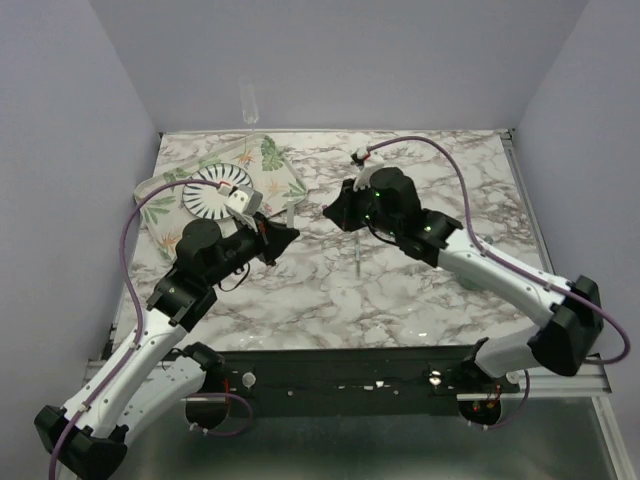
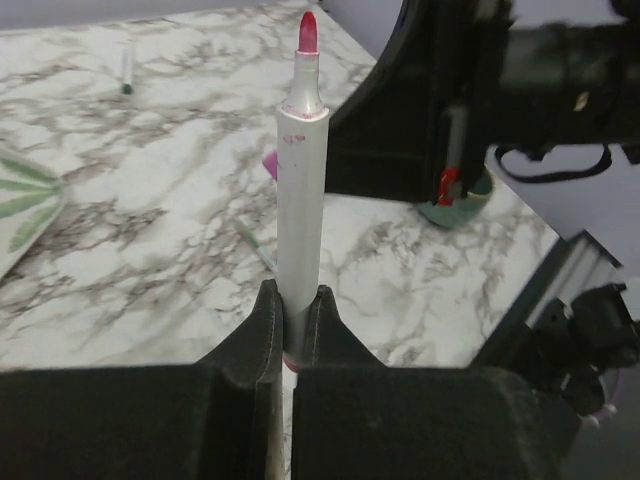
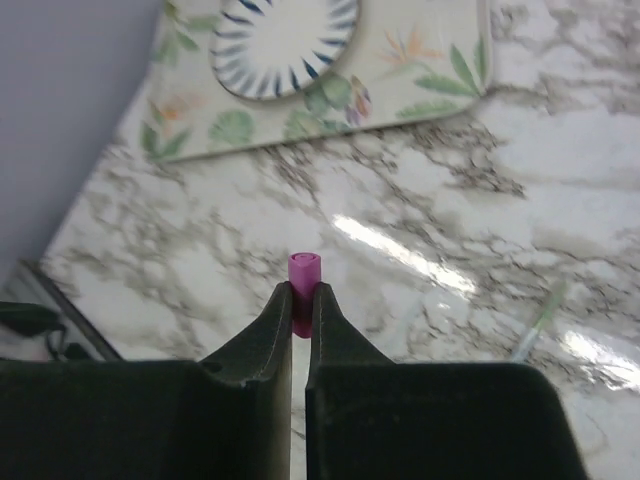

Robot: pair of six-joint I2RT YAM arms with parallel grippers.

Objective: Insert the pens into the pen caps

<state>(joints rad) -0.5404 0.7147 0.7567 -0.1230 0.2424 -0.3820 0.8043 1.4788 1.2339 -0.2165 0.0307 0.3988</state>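
Pink-tipped pen [image 2: 300, 200]: white barrel, felt tip uncovered. It is gripped at its lower end by the left gripper [image 2: 295, 310]. The barrel is pinched between the two dark fingers [image 2: 262, 330] and stands out ahead of them, tip pointing away from the wrist.

Pink cap [image 3: 304, 268]: clamped between the fingertips of the right gripper [image 3: 301, 300]. Its upper part projects just past the tips, and its lower part is hidden by them. In the left wrist view a patch of the same magenta is seen just beside the barrel, about halfway up, on the left. Cap and pen do not touch. The pen's tip is bare and not inside the cap.

Grippers, top view: the two tips are pointed toward each other over the middle of the marble table [image 1: 420, 300]. They are close together but apart.

Second pen [image 1: 357, 258]: it lies flat on the table, held by nothing. It is near the right gripper, on the side toward the arm bases, and to the right of the left gripper's tip. Its cap state cannot be made out.

Surroundings: a leaf-patterned tray [image 3: 440, 70] is seen ahead of the right gripper. A striped plate [image 3: 280, 40] rests on the tray.
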